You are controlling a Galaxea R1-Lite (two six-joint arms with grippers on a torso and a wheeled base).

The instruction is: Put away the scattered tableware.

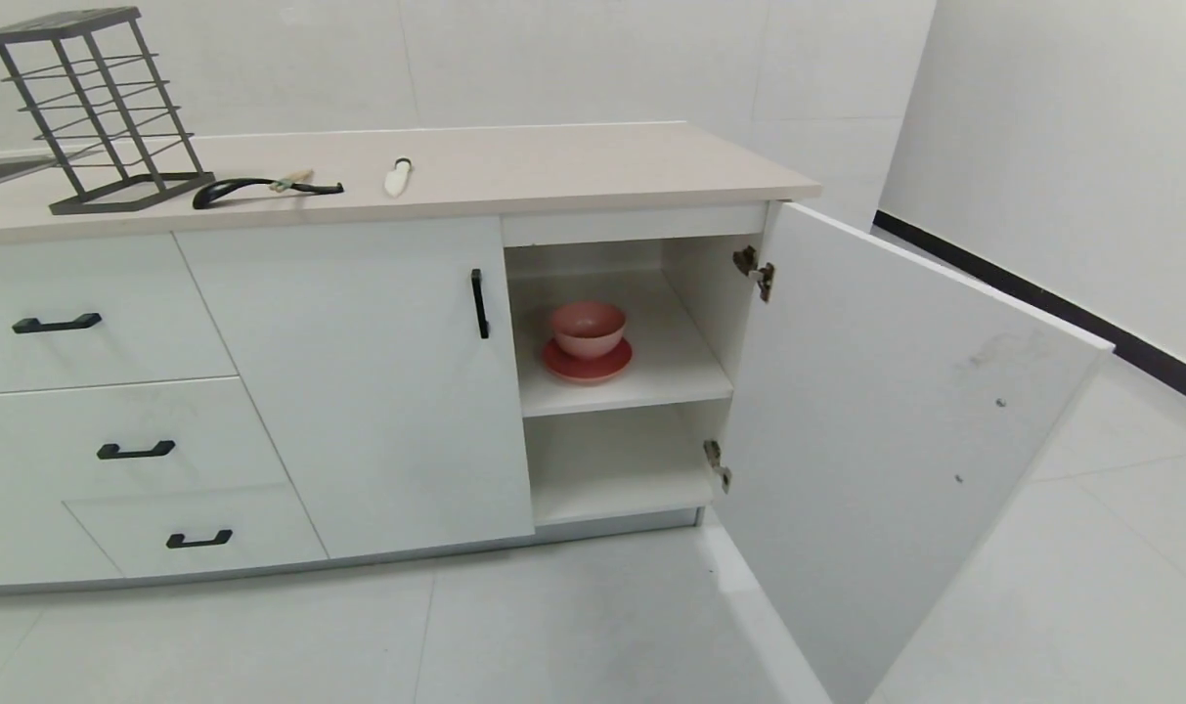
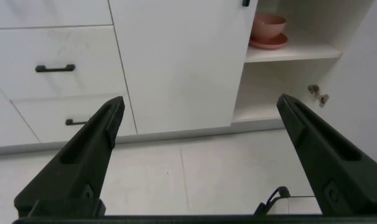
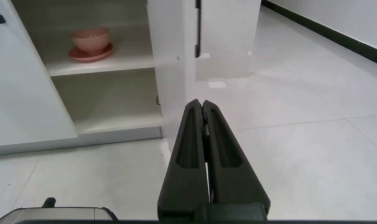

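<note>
A pink bowl [image 1: 588, 328] stands upright on a red plate [image 1: 587, 364], and both are on the upper shelf [image 1: 676, 376] of the cabinet [image 1: 690, 244], near the left side of this shelf. The lower shelf [image 1: 612, 479] is under it. The right door [image 1: 876, 430] of the cabinet is wide open and swings out over the floor [image 1: 553, 626]; the left door [image 1: 358, 391], with its black vertical handle, is closed.

On the counter [image 1: 573, 161] above, some tableware lies scattered. A black ladle [image 1: 250, 188] lies flat just beside the foot of a dark wire rack [image 1: 99, 108]. A small thing with a pale handle [image 1: 292, 179] lies against the ladle; I cannot tell what it is. A white utensil [image 1: 398, 176] lies a little to the right of them, apart from both.

To the left of the closed door there are three drawers [image 1: 94, 323] with black handles, all closed.

The left gripper [image 2: 201, 102] is low over the floor in front of the closed door, and its fingers are spread wide with nothing between them. The right gripper [image 3: 202, 109] is also over the floor, before the open compartment, and its fingers are pressed together, holding nothing.
</note>
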